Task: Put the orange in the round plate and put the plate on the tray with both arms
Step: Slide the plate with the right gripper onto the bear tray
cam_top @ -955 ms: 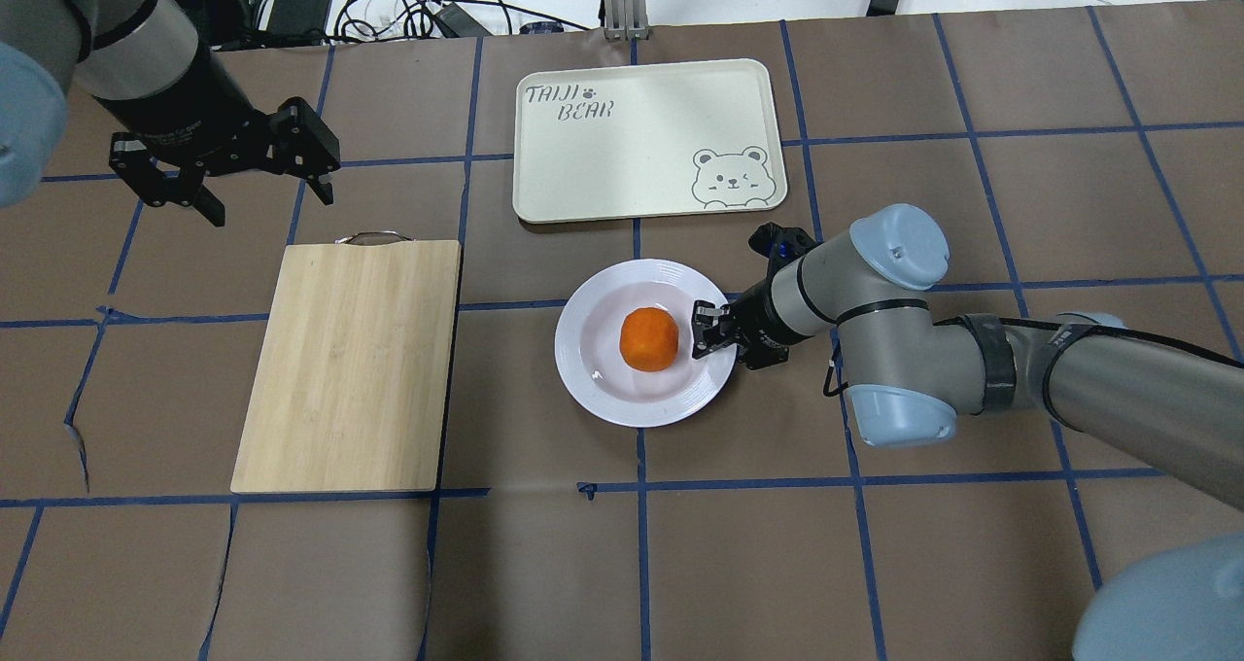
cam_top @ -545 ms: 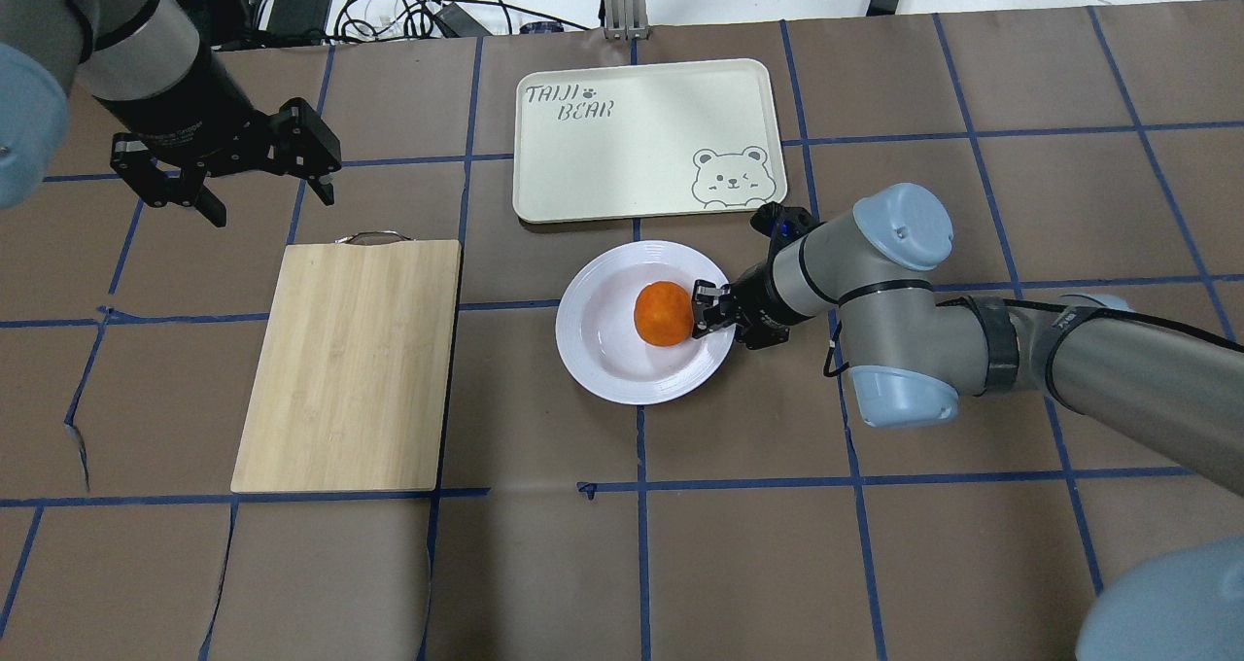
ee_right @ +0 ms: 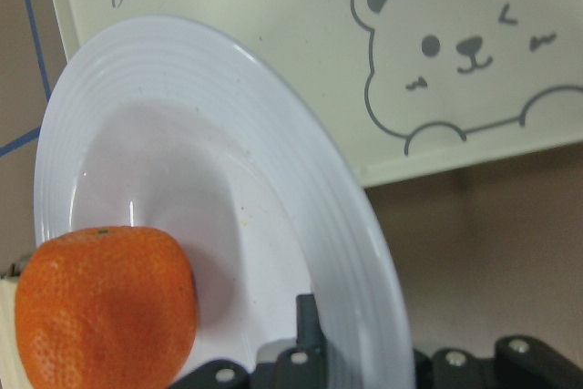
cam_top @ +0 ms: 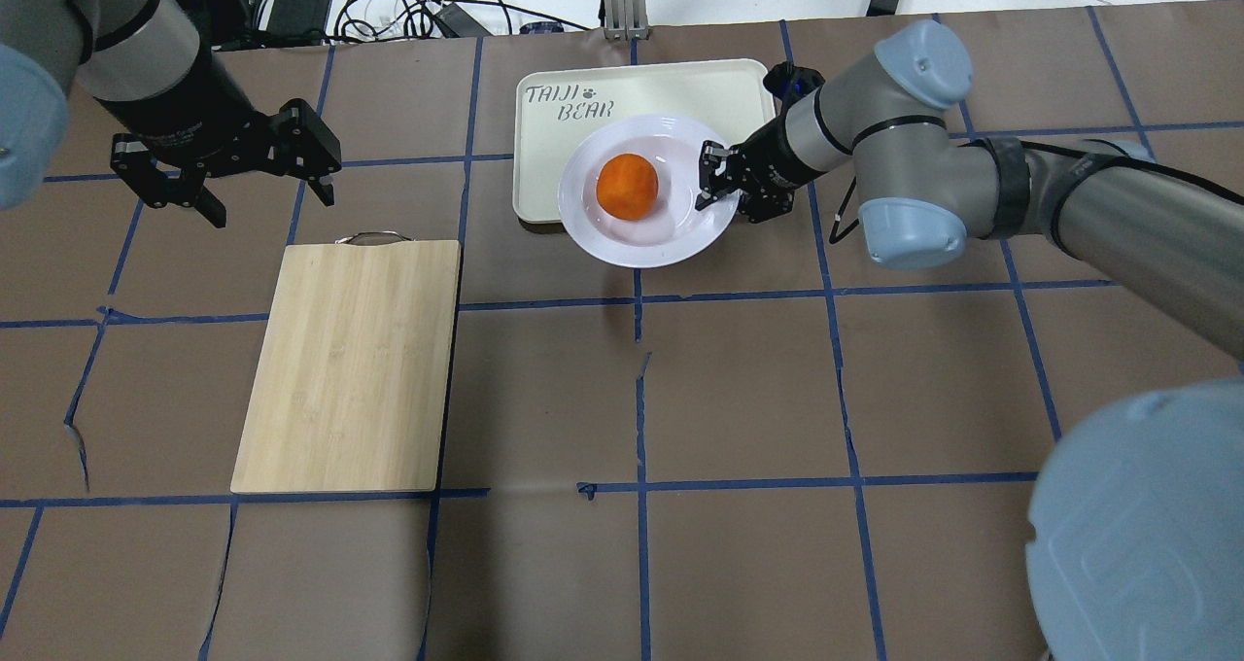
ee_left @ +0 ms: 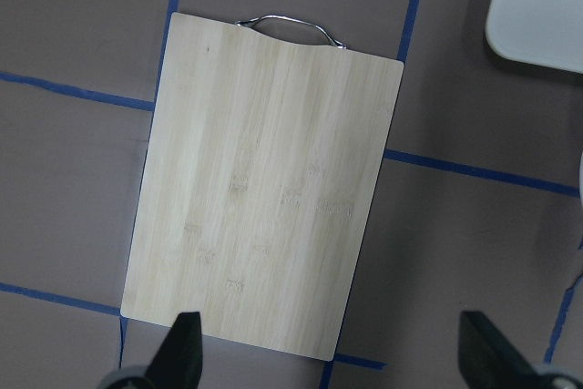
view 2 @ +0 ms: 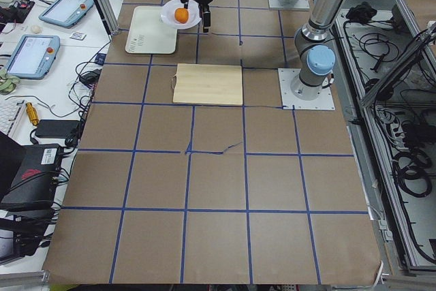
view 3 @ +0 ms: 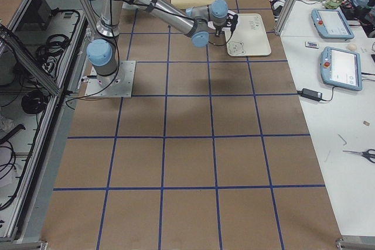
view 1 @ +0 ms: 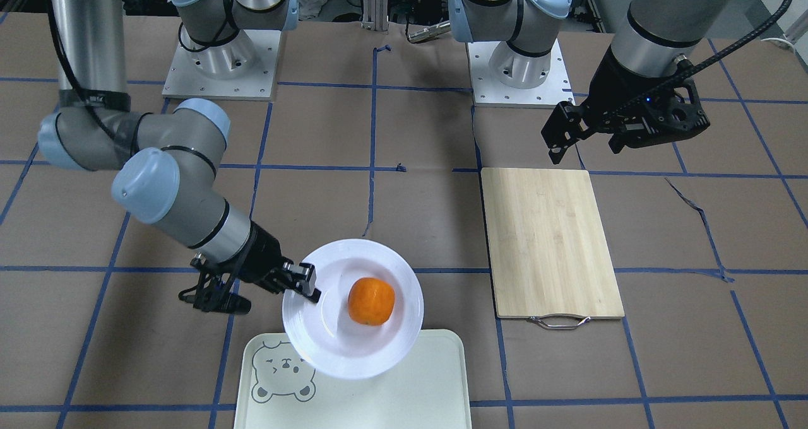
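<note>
My right gripper has its two fingers drawn in narrow and pinched on the rim of the round plate, on the side of the plate nearest my right arm. One finger lies over the top of the rim; the other is hidden under it, as my right wrist view shows. The orange sits in the plate's sunken centre, a little toward the side away from those fingers and not touching them.

The plate faces up, with a slight tilt in my wrist view. Being round, it has no long axis to tell. It overlaps the near long edge of the tray, partly over the tray and partly over the brown table. Its underside is clear of the tray. The tray's long axis runs side to side across the table, and its bear face is in the near corner on my right, just beside the plate.

My left gripper has its fingers spread wide and holds nothing. It hovers high over the bamboo cutting board, well apart from the plate.
</note>
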Controlling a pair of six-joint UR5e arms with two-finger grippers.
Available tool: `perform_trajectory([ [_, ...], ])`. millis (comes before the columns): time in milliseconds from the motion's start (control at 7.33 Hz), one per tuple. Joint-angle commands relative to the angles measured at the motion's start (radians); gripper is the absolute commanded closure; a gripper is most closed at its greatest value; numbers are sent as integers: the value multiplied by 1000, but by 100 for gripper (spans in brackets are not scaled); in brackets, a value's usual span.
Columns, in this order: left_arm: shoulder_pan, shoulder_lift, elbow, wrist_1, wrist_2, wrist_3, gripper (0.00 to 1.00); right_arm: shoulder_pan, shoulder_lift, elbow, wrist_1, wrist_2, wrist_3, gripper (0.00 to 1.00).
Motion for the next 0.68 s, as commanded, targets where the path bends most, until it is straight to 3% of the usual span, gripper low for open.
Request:
perform_trajectory([
  [0,0,0,0,0,0,0,0,-8,217,-285,91,5,7,100],
  [273,0,0,0,0,0,0,0,-8,265,-338,95,-1,8,95],
  [409,0,0,0,0,0,0,0,-8,264,-335,95,-7,7,76],
  [545,0,0,0,0,0,0,0,-8,264,-325,95,-12,4,37],
])
